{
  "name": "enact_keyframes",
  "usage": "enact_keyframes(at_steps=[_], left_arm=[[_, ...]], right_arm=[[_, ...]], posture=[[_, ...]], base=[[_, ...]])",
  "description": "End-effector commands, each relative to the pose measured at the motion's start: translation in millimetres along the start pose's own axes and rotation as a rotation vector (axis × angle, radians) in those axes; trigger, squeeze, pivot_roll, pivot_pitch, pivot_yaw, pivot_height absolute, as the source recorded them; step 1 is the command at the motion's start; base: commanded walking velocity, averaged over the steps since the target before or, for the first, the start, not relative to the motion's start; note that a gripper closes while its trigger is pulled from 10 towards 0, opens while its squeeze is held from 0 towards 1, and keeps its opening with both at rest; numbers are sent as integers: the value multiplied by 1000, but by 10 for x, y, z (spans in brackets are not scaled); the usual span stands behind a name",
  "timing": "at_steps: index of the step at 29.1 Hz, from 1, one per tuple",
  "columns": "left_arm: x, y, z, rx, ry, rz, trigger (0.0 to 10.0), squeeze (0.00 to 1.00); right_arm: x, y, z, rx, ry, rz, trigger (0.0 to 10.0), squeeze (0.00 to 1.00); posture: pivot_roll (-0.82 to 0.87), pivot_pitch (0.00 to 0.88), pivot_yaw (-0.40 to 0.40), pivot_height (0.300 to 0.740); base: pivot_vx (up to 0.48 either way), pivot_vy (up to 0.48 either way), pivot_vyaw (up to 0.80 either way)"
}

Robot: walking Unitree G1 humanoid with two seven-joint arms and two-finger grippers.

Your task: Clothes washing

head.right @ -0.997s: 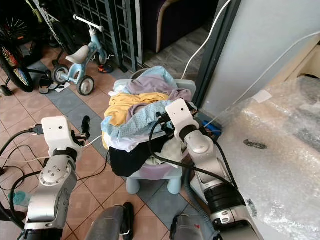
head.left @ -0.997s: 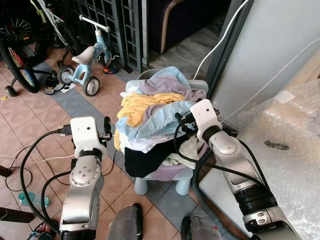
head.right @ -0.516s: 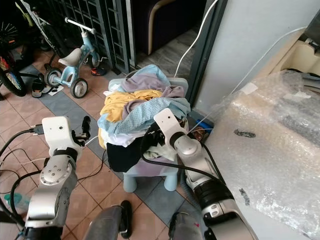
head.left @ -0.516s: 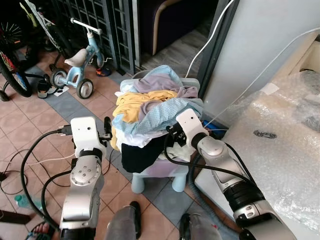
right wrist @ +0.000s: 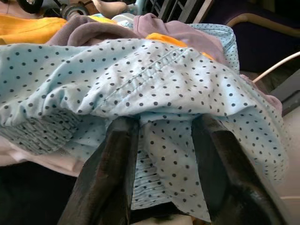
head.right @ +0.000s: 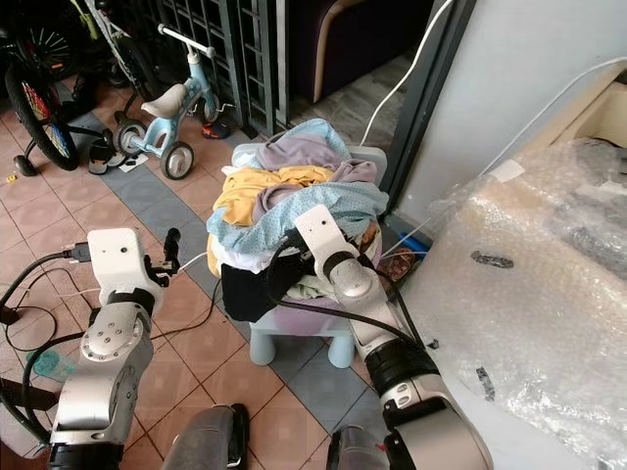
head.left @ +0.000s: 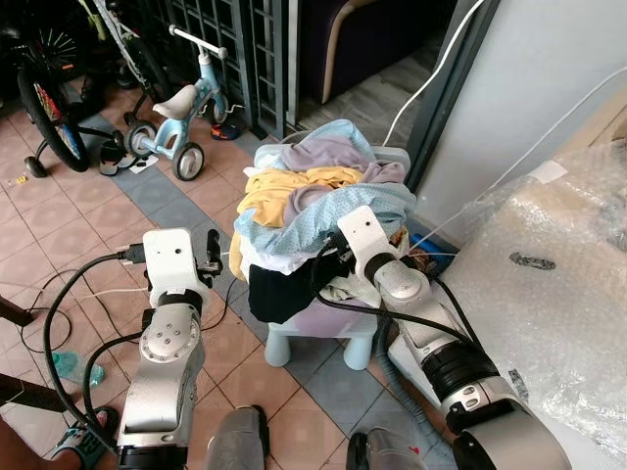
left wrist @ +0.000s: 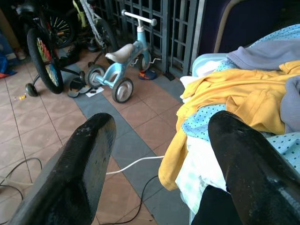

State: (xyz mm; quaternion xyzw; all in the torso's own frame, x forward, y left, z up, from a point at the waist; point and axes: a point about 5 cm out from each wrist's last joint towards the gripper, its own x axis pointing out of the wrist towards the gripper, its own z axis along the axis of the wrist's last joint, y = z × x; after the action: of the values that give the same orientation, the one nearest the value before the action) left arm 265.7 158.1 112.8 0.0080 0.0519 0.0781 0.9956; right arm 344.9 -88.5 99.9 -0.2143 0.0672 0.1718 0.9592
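From the head camera, a heap of clothes point(head.left: 318, 196) in yellow, mauve and dotted pale blue overflows a laundry basket point(head.left: 328, 318) standing on a small pale blue stool point(head.left: 294, 345). The floor point(head.left: 59, 245) is laid with terracotta tiles crossed by a band of grey ones, and black and white cables trail over it. Behind the pile stands a dark metal grille point(head.left: 260, 44), with a child's blue tricycle point(head.left: 181, 122) and a bicycle point(head.left: 44, 108) parked beside it. A surface wrapped in bubble wrap point(head.left: 549, 284) lies to the robot's right, beneath a grey wall with white cords running down it. The right gripper point(head.left: 328, 262) is pushed against the front of the pile, under the dotted cloth; the left gripper point(head.left: 211, 253) hovers near the basket's left side, apart from it. In the left wrist view, the two black fingers point(left wrist: 79, 173) stand wide apart with nothing between them, the yellow garment point(left wrist: 234, 93) hanging just beyond. In the right wrist view, the fingers point(right wrist: 112, 168) are parted and a fold of the blue dotted cloth point(right wrist: 164, 159) hangs down between them.
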Motion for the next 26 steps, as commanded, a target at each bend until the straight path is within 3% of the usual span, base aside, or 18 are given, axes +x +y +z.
enact_keyframes(at_steps=[1, 3, 4, 5, 6, 7, 10, 11, 12, 13, 26], left_arm=[[-10, 21, 3, 16, -3, 10, 10000, 0], [-9, 24, 4, 17, -4, 12, 10000, 0], [-9, 24, 3, 17, -4, 12, 10000, 0], [-11, 24, 2, 17, -3, 12, 10000, 0], [-12, 23, 1, 17, -3, 11, 10000, 0], [-13, 23, 1, 17, -3, 10, 10000, 0], [-11, 23, 2, 17, -3, 9, 10000, 0], [-10, 25, 3, 18, -4, 10, 10000, 0], [-10, 26, 4, 19, -4, 10, 10000, 0], [-10, 28, 3, 19, -4, 11, 10000, 0], [-10, 16, -4, 19, -2, 7, 10000, 0]], right_arm=[[18, -81, 7, -9, 1, -48, 0, 0], [25, -90, 8, -7, 1, -49, 0, 0], [29, -86, 5, -8, 3, -49, 549, 0], [34, -68, -5, -9, 7, -42, 2431, 0], [40, -24, -27, -15, 21, -22, 6863, 0], [46, 54, -55, -14, 39, 16, 10000, 0], [53, 136, -81, -4, 57, 54, 10000, 0], [57, 203, -100, -1, 68, 84, 6980, 0], [59, 225, -106, 1, 71, 95, 6980, 0], [59, 242, -111, 8, 76, 101, 0, 0], [67, 236, -144, 28, 88, 104, 0, 0]], posture=[[79, 94, -4, 740], [79, 93, -4, 740], [80, 94, -4, 740], [82, 93, -6, 740], [82, 93, -6, 740], [86, 92, -6, 740], [88, 93, -7, 740], [89, 94, -7, 740], [89, 94, -7, 740], [91, 94, -7, 740], [84, 94, -7, 740]], base=[[0, 0, 0], [0, 0, 0], [0, 0, 0], [0, 0, 0], [0, 0, 0], [0, 0, 0], [0, 0, 0], [0, 0, 0], [0, 0, 0], [0, 0, 0], [0, 0, 0]])
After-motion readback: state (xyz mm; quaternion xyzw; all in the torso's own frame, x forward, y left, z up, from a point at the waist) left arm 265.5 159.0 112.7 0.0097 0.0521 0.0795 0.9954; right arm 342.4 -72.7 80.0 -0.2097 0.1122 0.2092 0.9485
